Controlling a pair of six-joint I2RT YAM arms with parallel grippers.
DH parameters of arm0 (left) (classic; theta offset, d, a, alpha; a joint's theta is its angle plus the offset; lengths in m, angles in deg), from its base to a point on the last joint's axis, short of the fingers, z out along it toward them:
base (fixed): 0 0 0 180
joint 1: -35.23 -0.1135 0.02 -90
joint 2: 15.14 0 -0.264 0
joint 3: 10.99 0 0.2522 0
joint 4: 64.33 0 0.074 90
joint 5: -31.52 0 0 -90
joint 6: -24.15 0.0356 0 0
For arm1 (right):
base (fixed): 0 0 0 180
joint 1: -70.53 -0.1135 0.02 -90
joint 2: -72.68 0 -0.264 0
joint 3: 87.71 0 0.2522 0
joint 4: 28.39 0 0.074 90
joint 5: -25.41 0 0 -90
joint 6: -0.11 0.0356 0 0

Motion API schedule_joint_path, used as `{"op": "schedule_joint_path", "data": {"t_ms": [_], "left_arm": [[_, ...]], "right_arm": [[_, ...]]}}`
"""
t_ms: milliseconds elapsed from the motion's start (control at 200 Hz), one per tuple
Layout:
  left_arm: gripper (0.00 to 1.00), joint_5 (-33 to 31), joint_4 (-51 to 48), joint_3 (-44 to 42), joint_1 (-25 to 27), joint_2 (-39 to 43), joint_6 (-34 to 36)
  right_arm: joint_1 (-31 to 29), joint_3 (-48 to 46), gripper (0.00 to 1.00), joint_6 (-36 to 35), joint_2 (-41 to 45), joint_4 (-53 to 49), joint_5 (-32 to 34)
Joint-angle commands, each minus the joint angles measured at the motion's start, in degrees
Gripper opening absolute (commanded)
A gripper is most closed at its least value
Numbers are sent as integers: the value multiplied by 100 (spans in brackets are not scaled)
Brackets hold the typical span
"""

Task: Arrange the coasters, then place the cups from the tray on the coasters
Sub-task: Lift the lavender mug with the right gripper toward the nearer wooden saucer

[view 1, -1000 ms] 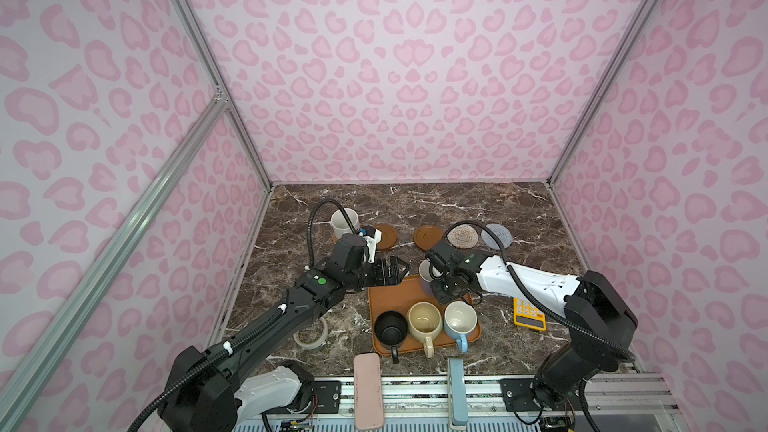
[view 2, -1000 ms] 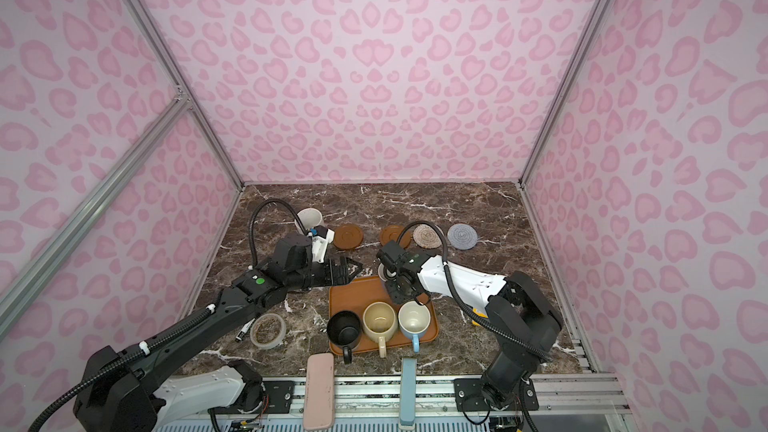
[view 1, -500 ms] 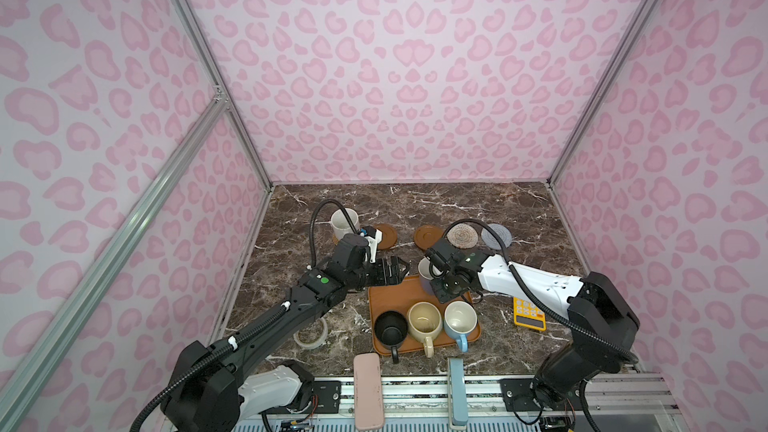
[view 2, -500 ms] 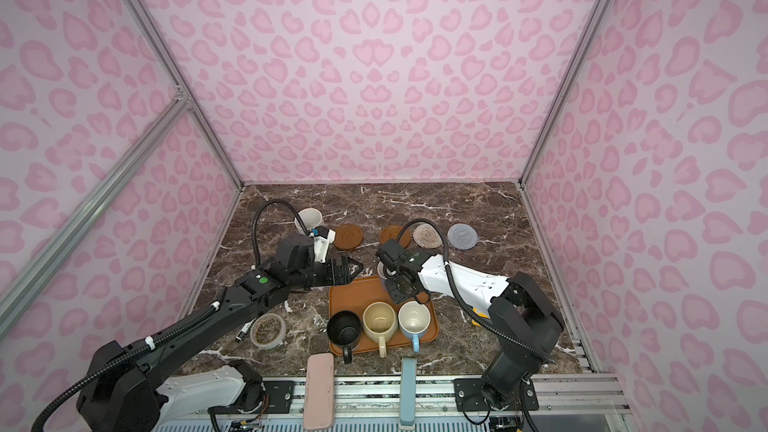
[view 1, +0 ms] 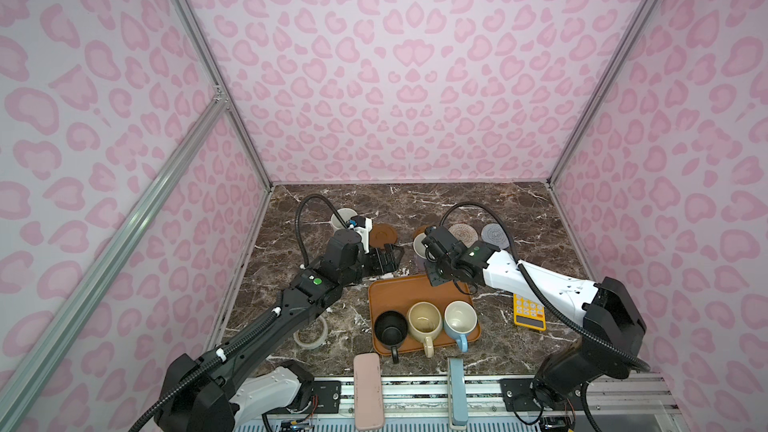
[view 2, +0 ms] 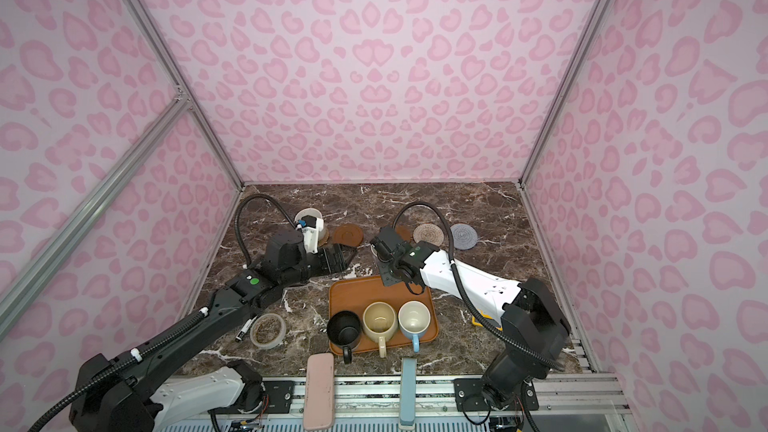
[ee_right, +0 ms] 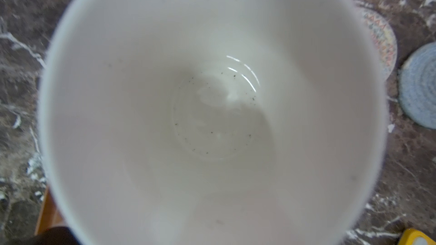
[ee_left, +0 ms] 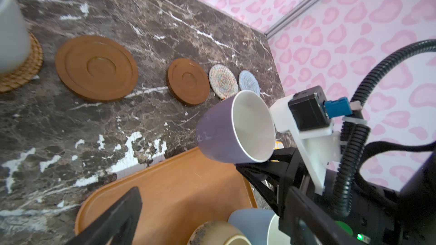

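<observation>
Left wrist view: I see lavender mug (ee_left: 226, 135) tilted in the air, near far rim of tray (ee_left: 169, 185).
Right jaws: clenched on the mug.
Left jaws: released, wide.

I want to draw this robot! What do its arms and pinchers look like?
The left arm is mostly black; the right arm has a long white part. Each wears a green dot and a ribbed black hose. The left gripper is black, with a white camera bracket.

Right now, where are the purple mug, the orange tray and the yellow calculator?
purple mug (ee_left: 218, 133), left wrist view, outer wall.
tray (view 1: 399, 292), in a top view, bare floor.
calculator (view 1: 528, 311), in a top view, keypad.
</observation>
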Motion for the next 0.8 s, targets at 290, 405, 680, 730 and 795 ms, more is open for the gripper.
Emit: {"op": "schedule_joint_path", "data": {"t_ms": [290,405,680,730,795], "left_arm": [[96,553,-379,480,-1110,-76,236],[96,604,-446,533,-1399,-197,304],[95,505,-684,561,-1920,-366,524],[96,568,-671,543,-2042,-392,546],[97,642,-636,510,-2123,-424,562]], "right_arm": [[-20,1765,0,312,-1259,462,484],[-9,2460,0,328,-1874,270,520],[-24,4193,0,302,-3337,-224,343],[-19,4526,0,301,-3582,-368,318],[-19,4872,0,317,-3873,-533,290]]}}
